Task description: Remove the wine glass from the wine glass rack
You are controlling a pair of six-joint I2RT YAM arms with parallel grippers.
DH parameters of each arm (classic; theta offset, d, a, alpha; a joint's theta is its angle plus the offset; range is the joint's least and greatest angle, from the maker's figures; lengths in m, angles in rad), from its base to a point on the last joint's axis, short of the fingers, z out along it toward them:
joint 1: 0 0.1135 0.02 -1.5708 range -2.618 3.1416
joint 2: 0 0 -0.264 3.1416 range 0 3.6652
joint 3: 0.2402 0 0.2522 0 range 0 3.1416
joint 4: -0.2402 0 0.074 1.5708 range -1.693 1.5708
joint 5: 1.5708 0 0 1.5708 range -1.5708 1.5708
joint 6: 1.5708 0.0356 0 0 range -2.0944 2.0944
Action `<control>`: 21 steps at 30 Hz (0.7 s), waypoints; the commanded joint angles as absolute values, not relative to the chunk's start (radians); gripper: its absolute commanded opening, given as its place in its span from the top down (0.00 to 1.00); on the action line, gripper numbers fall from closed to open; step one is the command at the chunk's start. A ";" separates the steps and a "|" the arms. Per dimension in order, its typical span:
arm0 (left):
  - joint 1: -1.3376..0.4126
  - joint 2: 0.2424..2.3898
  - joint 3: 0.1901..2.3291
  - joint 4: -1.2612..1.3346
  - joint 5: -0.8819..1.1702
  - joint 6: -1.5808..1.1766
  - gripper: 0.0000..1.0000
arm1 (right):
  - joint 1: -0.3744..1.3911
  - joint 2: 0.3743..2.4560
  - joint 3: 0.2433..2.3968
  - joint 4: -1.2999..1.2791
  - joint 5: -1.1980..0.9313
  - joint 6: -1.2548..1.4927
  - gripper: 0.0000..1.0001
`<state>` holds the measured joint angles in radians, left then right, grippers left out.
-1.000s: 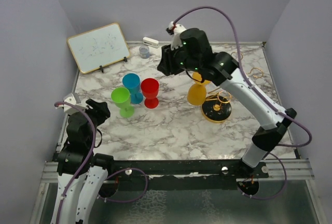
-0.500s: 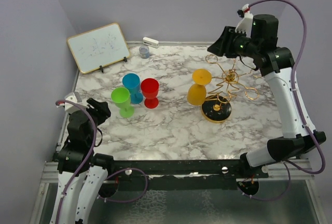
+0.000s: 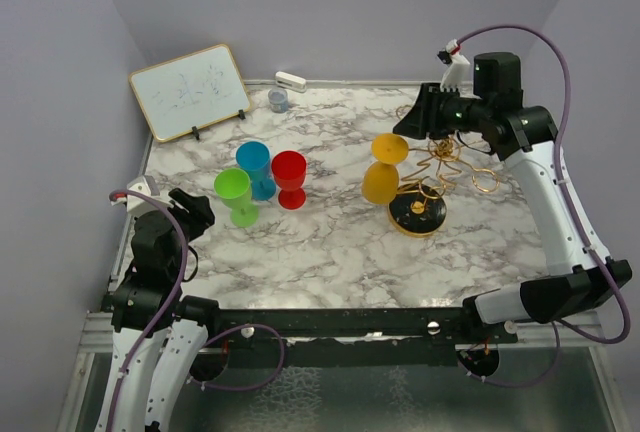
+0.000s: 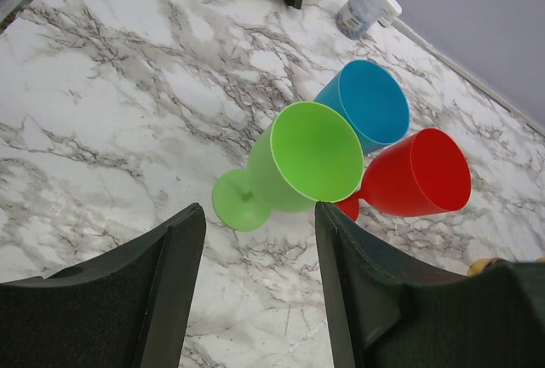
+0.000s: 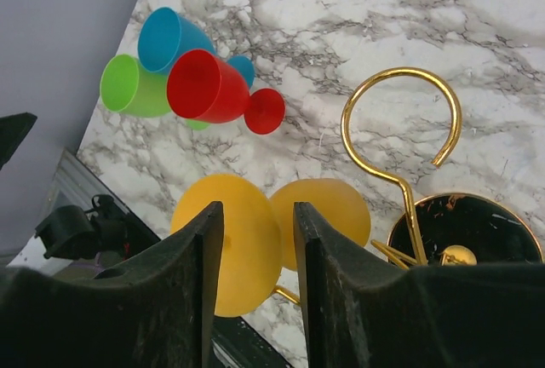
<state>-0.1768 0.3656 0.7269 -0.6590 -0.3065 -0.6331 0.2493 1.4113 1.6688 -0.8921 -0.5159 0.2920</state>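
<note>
Two end effectors show fingers apart, gripping nothing. The right end effector (image 5: 258,215) hovers above the yellow wine glass (image 3: 381,180), which hangs upside down on the gold wine glass rack (image 3: 418,214) on the marble tabletop (image 3: 330,242); the left end effector (image 4: 260,210) is near the green glass (image 4: 298,163)

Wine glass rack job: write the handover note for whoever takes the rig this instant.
Left gripper: open, empty, well above the table's near-left edge, facing the green glass, blue glass and red glass, which stand together on the table.
Right gripper: open, empty, by the top of the wine glass rack; the yellow wine glass shows through the gap between its fingers.
The rack stands upright on the right side. The yellow wine glass hangs upside down on its left side.
Done: approach only.
Still to do: probably close on the yellow wine glass, slide it off its arm and set it down.
</note>
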 commanded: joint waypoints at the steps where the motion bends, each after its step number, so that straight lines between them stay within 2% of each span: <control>1: -0.173 0.370 0.720 -0.635 -0.292 -0.620 0.43 | 0.250 1.369 1.636 -0.926 -0.563 0.246 0.62; 12: -0.173 0.367 0.719 -0.632 -0.291 -0.619 0.44 | 0.249 1.357 1.610 -0.924 -0.604 0.214 0.60; 21: -0.173 0.364 0.718 -0.632 -0.291 -0.620 0.44 | 0.250 1.367 1.594 -0.919 -0.629 0.209 0.65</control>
